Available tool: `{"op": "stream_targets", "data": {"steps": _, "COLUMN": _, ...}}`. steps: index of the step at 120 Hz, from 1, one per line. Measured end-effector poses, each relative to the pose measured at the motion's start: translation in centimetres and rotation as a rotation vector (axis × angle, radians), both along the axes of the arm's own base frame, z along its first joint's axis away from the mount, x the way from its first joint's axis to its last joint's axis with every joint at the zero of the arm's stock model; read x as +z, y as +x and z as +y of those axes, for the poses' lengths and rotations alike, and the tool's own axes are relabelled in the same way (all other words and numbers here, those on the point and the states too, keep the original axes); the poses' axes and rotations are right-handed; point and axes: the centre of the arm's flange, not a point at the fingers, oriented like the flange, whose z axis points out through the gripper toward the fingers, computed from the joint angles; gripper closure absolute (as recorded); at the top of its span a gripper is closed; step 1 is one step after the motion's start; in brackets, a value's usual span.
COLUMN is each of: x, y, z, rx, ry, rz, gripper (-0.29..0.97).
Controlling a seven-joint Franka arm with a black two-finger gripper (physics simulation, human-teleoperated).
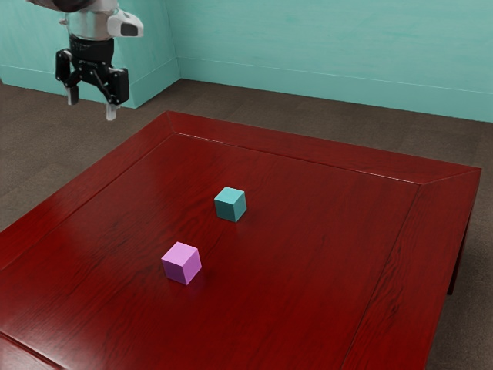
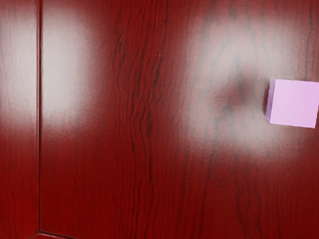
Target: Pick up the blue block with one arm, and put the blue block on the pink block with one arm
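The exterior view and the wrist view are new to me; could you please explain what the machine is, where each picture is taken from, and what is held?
This is a simulated robot arm ending in a black two-finger gripper, which hangs open and empty above the dark red table, at the exterior view's upper left. That view comes from a camera beside the arm. The wrist view comes from a camera on the arm's hand, looking down at the wood. On the table stand a blue block and a pink block, apart; the wrist view catches the pink block too.
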Motion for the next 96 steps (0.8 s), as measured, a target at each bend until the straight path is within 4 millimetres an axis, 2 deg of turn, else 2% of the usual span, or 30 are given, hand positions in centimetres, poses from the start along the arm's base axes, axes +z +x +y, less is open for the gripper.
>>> {"op": "stream_targets", "data": {"steps": 11, "x": -4.8, "y": 3.2, "z": -0.4, "rx": -0.019, "ry": 0.031, "rz": 0.013, "gripper": 0.0}}
{"op": "stream_targets", "data": {"steps": 28, "x": -10.0, "y": 6.5, "z": -1.2, "rx": -0.038, "ry": 0.017, "rz": 0.0, "gripper": 0.0}}
{"op": "stream_targets", "data": {"steps": 46, "x": -14.4, "y": 9.0, "z": -1.7, "rx": -0.051, "ry": -0.003, "rz": -0.022, "gripper": 0.0}}
{"op": "stream_targets", "data": {"steps": 71, "x": -21.3, "y": 12.6, "z": -3.3, "rx": -0.091, "ry": -0.063, "rz": -0.058, "gripper": 0.0}}
{"op": "stream_targets", "data": {"steps": 88, "x": -24.5, "y": 15.1, "z": -5.3, "rx": -0.139, "ry": -0.108, "rz": -0.097, "gripper": 0.0}}
{"op": "stream_targets", "data": {"steps": 96, "x": -25.8, "y": 15.8, "z": -5.2, "rx": -0.143, "ry": -0.129, "rz": -0.113, "gripper": 0.0}}
